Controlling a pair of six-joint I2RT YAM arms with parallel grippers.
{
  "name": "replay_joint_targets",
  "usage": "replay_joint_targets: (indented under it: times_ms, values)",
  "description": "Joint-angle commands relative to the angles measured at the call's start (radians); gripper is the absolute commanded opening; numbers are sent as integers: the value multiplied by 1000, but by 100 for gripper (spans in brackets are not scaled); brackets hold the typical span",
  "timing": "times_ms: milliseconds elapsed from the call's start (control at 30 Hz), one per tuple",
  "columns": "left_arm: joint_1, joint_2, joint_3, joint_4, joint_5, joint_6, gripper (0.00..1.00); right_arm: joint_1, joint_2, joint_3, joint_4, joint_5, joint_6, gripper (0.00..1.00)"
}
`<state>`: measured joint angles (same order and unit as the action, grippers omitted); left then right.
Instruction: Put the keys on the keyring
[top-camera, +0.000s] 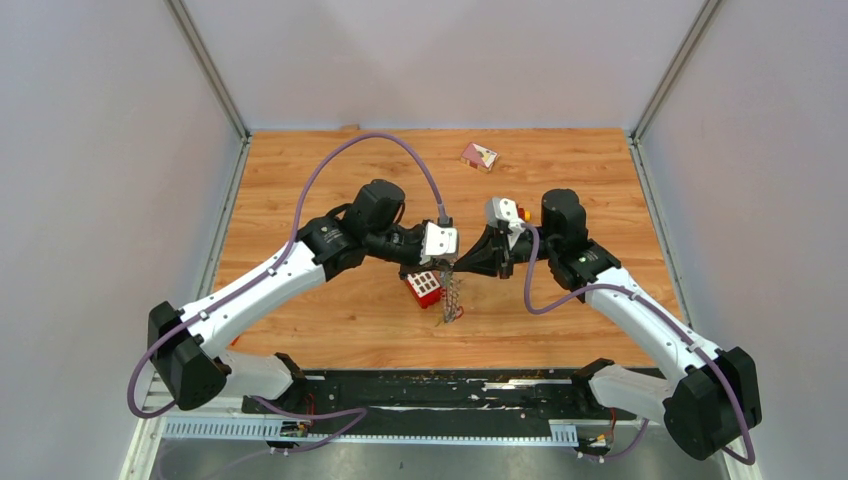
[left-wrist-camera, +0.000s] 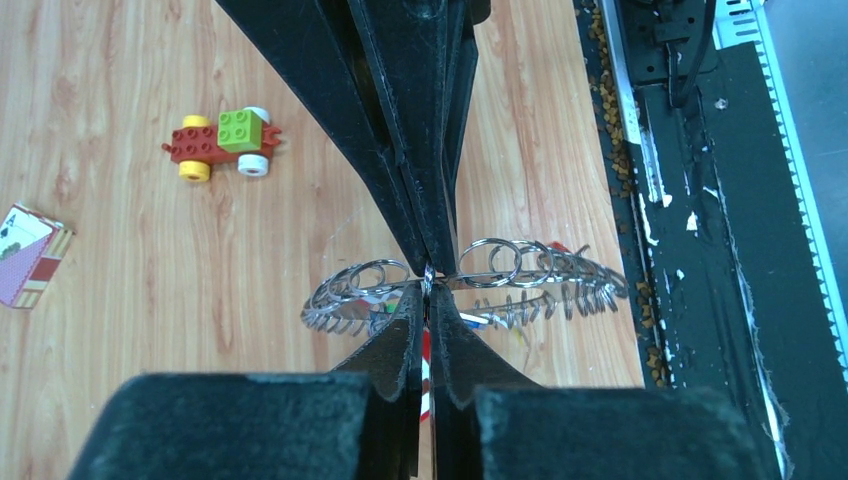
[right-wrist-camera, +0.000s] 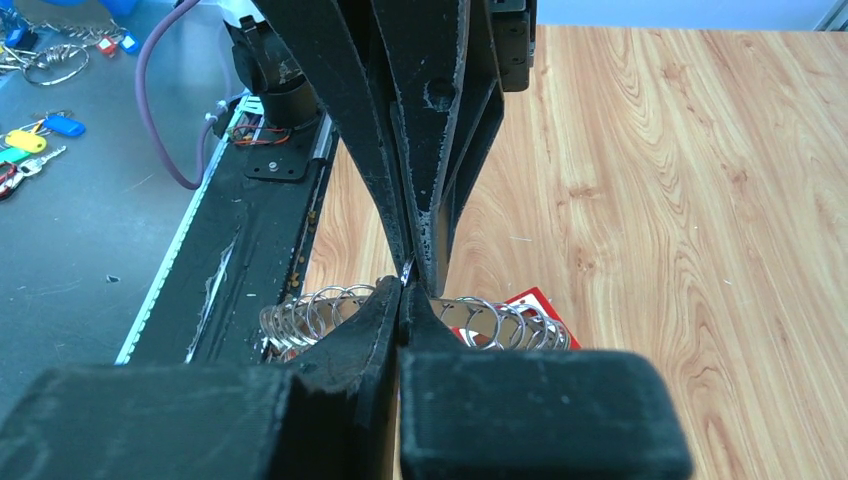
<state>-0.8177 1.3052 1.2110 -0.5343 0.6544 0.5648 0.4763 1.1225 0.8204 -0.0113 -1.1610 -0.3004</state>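
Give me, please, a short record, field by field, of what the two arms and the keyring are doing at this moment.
left gripper: fingers shut on the rim of the keyring
right gripper: fingers shut on the same stretch of rim, tip to tip with the left gripper
keyring: pinched by both, close to the red brick
keys: small coloured bits under the ring; cannot tell whether they are threaded
elsewhere on the table: toy car, card
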Motion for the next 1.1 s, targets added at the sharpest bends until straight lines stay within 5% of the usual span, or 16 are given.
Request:
replay_joint_targets:
  times_ms: [0, 200, 433, 600, 1067]
  values:
    - [-3, -33, 15, 18, -3, -3, 0, -4, -10, 47, 34, -24, -27, 0]
    - [-4, -21, 114, -99, -61, -38, 0, -4, -6, 53, -14, 76, -61, 3]
    - [-74, 67, 292, -358, -322, -54, 0, -2, -23, 41, -6, 156, -65, 35]
    - [-103, 88, 353, -419, -356, -92, 0, -2, -31, 39, 2, 128, -38, 48]
    - [-110, 98, 348, -354, -286, -153, 0, 17, -3, 0, 194, 1, 121, 46]
